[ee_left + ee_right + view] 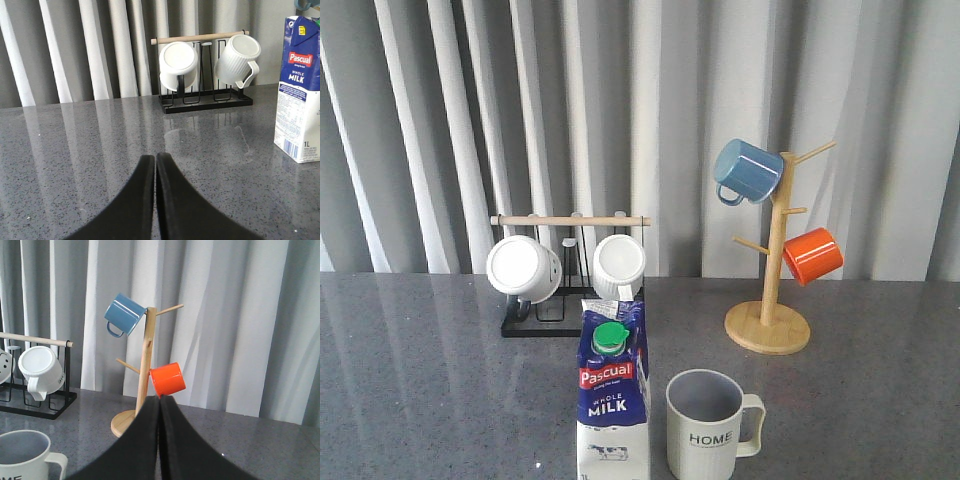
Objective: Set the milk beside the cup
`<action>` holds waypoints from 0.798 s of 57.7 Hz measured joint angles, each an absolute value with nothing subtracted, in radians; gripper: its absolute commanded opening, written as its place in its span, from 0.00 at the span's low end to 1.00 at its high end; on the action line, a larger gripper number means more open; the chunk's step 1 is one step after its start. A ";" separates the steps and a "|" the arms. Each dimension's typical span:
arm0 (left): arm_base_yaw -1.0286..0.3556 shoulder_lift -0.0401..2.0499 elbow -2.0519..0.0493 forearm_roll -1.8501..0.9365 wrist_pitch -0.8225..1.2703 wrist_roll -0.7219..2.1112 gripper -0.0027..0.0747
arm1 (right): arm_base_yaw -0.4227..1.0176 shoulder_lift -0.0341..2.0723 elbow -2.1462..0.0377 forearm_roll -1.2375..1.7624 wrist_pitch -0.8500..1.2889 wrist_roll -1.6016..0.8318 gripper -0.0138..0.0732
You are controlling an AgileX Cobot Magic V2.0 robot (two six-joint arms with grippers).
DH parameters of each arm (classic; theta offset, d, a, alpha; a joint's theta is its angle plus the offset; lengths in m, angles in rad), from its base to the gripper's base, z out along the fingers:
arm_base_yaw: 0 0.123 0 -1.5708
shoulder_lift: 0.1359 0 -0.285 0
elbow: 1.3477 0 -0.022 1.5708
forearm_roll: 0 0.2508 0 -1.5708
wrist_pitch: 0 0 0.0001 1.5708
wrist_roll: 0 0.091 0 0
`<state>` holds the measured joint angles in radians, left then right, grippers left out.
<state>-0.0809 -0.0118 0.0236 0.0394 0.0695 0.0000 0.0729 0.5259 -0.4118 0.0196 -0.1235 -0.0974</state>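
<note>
The milk (613, 400) is a tall dark-blue and white carton with a green cap, upright near the table's front edge; it also shows in the left wrist view, milk (298, 90). Just to its right, a small gap apart, stands the cup (707, 426), a pale ribbed mug with "HOME" lettering, handle to the right; the cup (25, 455) appears again in the right wrist view. My left gripper (155, 156) is shut and empty, over bare table left of the carton. My right gripper (160, 398) is shut and empty, right of the cup. Neither arm shows in the front view.
A black rack (560, 322) with a wooden bar holds two white mugs (524, 268) (619, 266) behind the milk. A wooden mug tree (769, 322) at the back right carries a blue mug (748, 171) and an orange mug (812, 255). Grey curtains hang behind the speckled table (420, 390).
</note>
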 measured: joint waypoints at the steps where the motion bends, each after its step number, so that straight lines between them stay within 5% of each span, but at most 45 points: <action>1: -0.081 -0.012 0.024 0.039 0.069 0.000 0.03 | 0.073 0.526 -0.412 0.020 -0.123 -0.097 0.15; 21: -0.081 -0.012 0.024 0.039 0.069 0.000 0.03 | 0.073 0.510 -0.396 0.020 -0.128 -0.106 0.15; 46: -0.081 -0.012 0.024 0.040 0.070 0.000 0.03 | 0.073 0.057 -0.012 0.032 0.013 -0.051 0.15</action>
<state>-0.0809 -0.0118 0.0236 0.0402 0.0697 0.0000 0.0729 0.0573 -0.0115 0.0320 0.0129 -0.0512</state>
